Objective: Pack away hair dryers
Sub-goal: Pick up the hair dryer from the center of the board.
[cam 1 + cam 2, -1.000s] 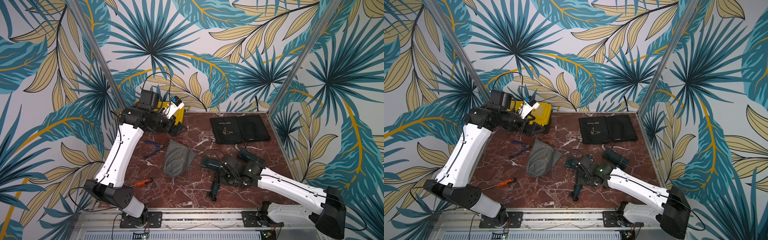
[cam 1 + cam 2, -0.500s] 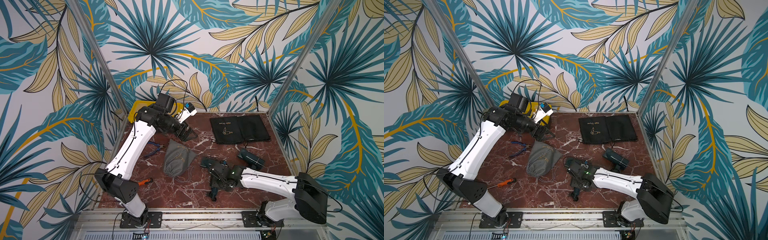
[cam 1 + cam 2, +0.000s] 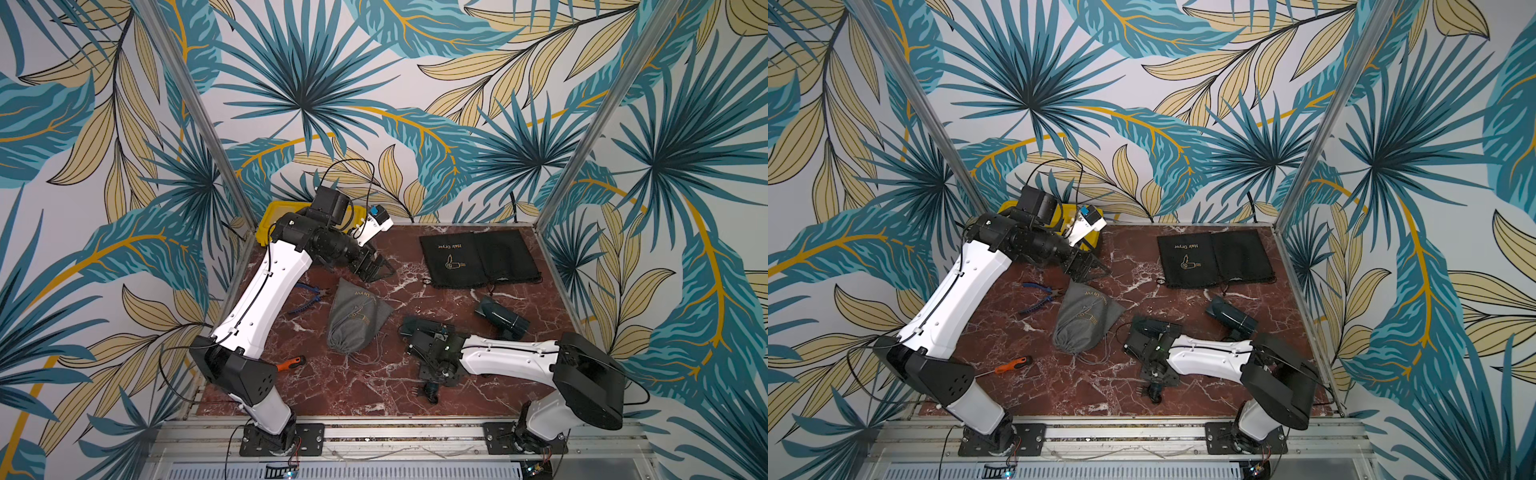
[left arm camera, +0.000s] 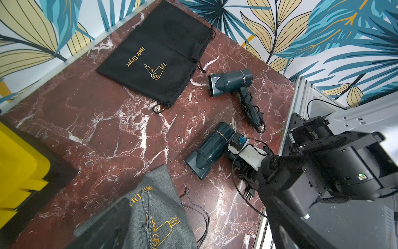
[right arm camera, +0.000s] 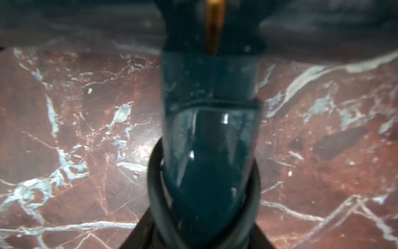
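A dark teal hair dryer [image 3: 417, 325] [image 3: 1147, 327] [image 4: 210, 151] lies near the front of the marble table. My right gripper [image 3: 440, 368] [image 3: 1156, 365] [image 5: 204, 232] is down over its cord-wrapped handle [image 5: 210, 151], closing on it, a finger to each side. A second dark teal hair dryer [image 3: 500, 318] [image 3: 1231, 318] [image 4: 230, 82] lies free to the right. My left gripper [image 3: 376, 268] [image 3: 1090, 266] [image 4: 193, 215] hangs open above the top end of a grey drawstring bag [image 3: 355, 318] [image 3: 1084, 320] [image 4: 155, 215]. Two flat black bags [image 3: 478, 257] [image 3: 1212, 257] [image 4: 159, 56] lie at the back.
A yellow case [image 3: 274, 220] [image 4: 17, 168] sits in the back left corner. Blue-handled pliers [image 3: 309, 297] [image 3: 1036, 297] and an orange-handled screwdriver [image 3: 289, 363] [image 3: 1013, 365] lie on the left. The near dryer's plug [image 3: 430, 390] trails toward the front edge.
My left gripper has swung from the yellow case out toward the grey bag. My right gripper has settled over the near dryer's handle and its jaws have narrowed around it.
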Tool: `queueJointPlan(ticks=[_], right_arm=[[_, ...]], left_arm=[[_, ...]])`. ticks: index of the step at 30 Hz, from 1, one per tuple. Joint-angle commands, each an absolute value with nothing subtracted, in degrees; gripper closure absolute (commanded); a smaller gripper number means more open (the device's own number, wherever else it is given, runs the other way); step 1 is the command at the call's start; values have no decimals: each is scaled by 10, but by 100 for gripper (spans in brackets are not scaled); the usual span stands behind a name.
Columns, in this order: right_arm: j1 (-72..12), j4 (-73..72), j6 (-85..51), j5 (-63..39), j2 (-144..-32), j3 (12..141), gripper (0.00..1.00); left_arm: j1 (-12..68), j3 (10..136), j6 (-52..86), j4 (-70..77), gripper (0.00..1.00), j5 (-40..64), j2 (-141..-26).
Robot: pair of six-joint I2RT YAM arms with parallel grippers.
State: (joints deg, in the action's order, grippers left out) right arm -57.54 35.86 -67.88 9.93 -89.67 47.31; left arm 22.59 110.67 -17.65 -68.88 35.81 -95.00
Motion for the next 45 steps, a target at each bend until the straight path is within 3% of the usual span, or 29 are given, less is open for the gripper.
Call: queueJointPlan(ticks=[1, 6, 12, 21, 26, 36, 45], right_arm=[[-577, 332, -684, 115, -910, 446, 73], [-579, 327, -641, 152, -880, 446, 100], [-578, 423, -519, 260, -805, 521, 100], [-579, 433, -271, 366, -620, 569, 100], [-582, 462, -206, 396, -602, 612, 100], [-583, 422, -107, 382, -627, 664, 100], [-583, 420, -58, 351, -671, 719, 100]], left_arm=[[228, 1135, -158, -692, 1, 355, -963], [228, 1161, -143, -692, 1, 344, -976], [222, 1246, -181, -693, 1, 350, -983], [222, 1246, -196, -701, 1, 493, -979], [223, 1225, -195, -705, 1, 584, -965], [238, 1164, -175, -704, 1, 624, -973], [280, 1132, -208, -705, 1, 567, -978]])
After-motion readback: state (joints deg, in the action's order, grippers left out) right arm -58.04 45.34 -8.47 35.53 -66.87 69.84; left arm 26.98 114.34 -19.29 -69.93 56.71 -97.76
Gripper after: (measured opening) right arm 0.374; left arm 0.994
